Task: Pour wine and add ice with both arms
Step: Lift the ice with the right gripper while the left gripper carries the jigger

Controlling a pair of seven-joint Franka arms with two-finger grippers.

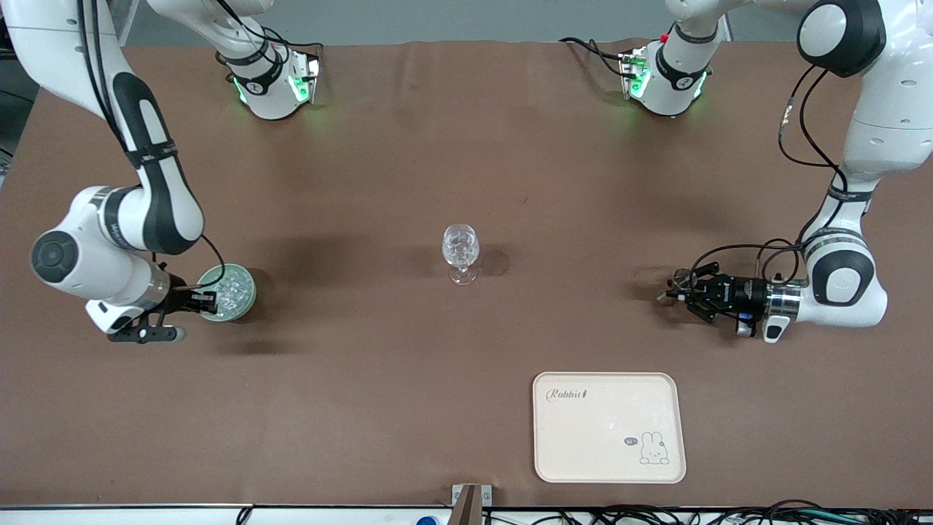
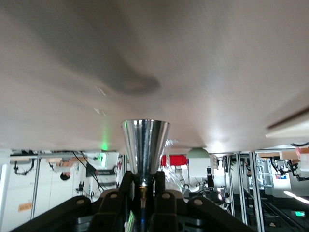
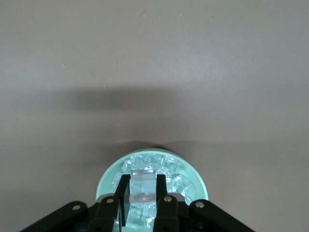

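Note:
A clear stemmed glass (image 1: 461,251) stands upright at the table's middle. A pale green bowl (image 1: 248,305) toward the right arm's end holds several ice lumps (image 1: 233,288). My right gripper (image 1: 208,299) is over the bowl's edge. In the right wrist view it (image 3: 143,180) is shut on one ice cube (image 3: 143,189) just above the bowl (image 3: 107,178). My left gripper (image 1: 689,293) is low toward the left arm's end of the table and points at the glass. It (image 2: 144,176) is shut on the narrow end of a shiny metal cone-shaped cup (image 2: 145,142), which also shows in the front view (image 1: 679,280).
A cream tray (image 1: 609,426) with a rabbit drawing lies nearer the front camera than the glass, toward the left arm's end. The brown table cover (image 1: 408,146) runs between the two arm bases.

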